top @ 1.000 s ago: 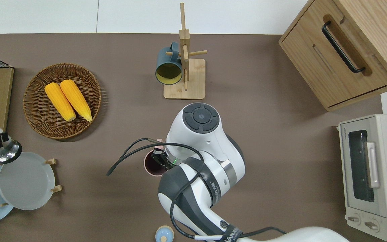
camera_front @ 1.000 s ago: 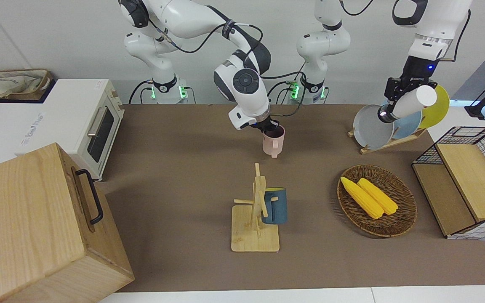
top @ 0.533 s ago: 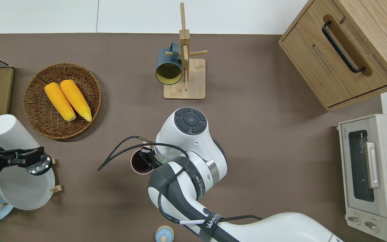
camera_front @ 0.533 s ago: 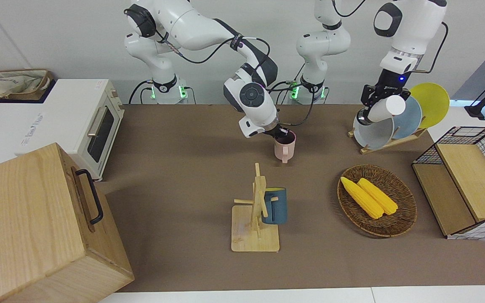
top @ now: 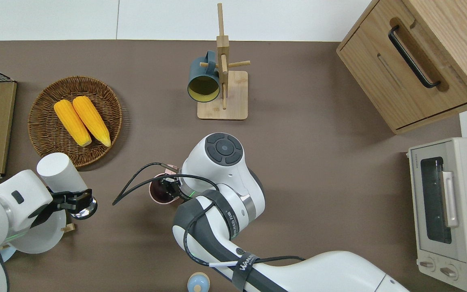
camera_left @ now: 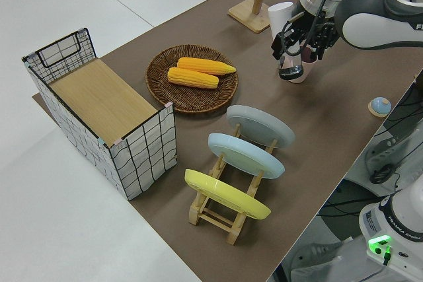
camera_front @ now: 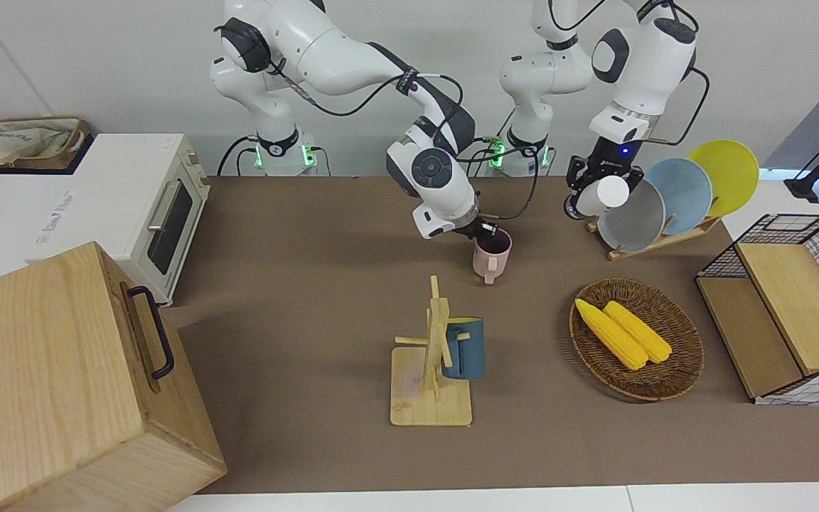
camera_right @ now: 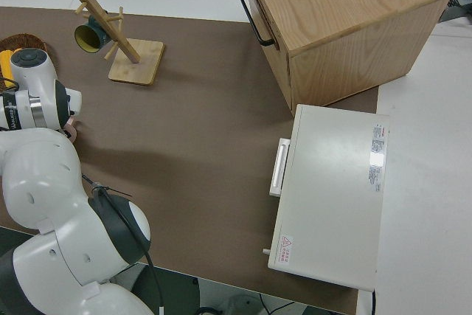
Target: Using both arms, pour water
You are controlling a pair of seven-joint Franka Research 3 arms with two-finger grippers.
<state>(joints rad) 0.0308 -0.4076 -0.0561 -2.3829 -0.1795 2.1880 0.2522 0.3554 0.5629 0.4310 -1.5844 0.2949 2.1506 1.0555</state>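
Pink mug is being released at its rim by the right gripper, on the table's middle. White bottle is clamped, tilted, in the left gripper, near the mug. Only the bottle is held up; the pouring itself is not yet begun.

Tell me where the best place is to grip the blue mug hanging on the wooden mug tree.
Probably by its rim. The blue mug hangs on a peg of the mug tree by its handle, mouth facing up and toward the robots, so come from above, one finger inside the mouth.
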